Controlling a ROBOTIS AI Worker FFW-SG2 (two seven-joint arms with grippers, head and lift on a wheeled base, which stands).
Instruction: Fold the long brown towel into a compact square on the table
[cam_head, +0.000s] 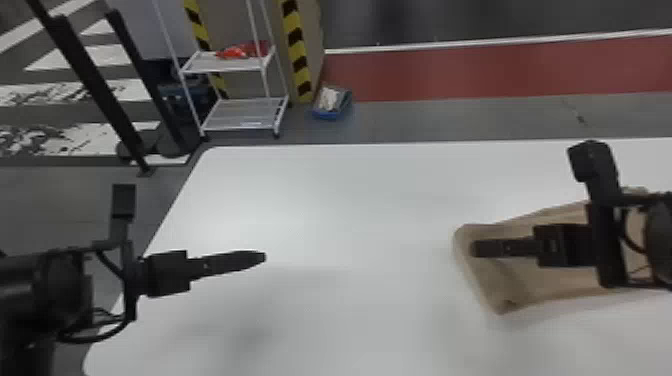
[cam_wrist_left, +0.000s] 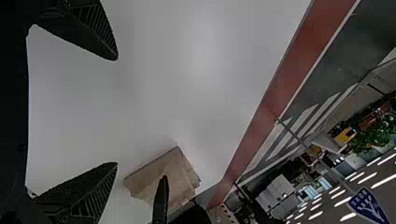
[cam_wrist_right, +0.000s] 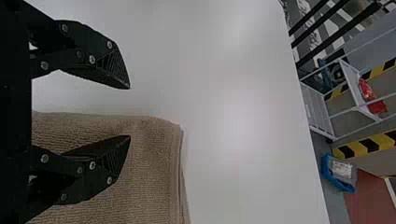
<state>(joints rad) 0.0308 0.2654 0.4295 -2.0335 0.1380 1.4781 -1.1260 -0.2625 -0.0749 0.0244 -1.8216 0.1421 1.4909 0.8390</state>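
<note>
Right gripper (cam_wrist_right: 130, 112) open over the edge of a soft brown towel (cam_wrist_right: 154, 186)

Both of mine are empty. Right: fingers well apart, one over the cloth, the other over bare worktop (cam_head: 325, 215) just past the towel's edge. Left gripper (cam_wrist_left: 117, 111), also spread, hangs over the far side from the towel. Can't tell from here whether the right one touches the pile.

Towel lies low on the right of the worktop, layers showing at its end. Ribbed, matte weave; I judge it light, limp and grippy, nothing to break. Should bend wherever I lift it and sag between holds. Main risk: pinching only the top layer, so the stack shears or rucks.

Best hold, I think: the rounded corner near the right fingers, one finger beneath all the layers, one above, then a firm squeeze. For a square fold I'd want the end edge kept straight, lifted low and laid down slowly.
</note>
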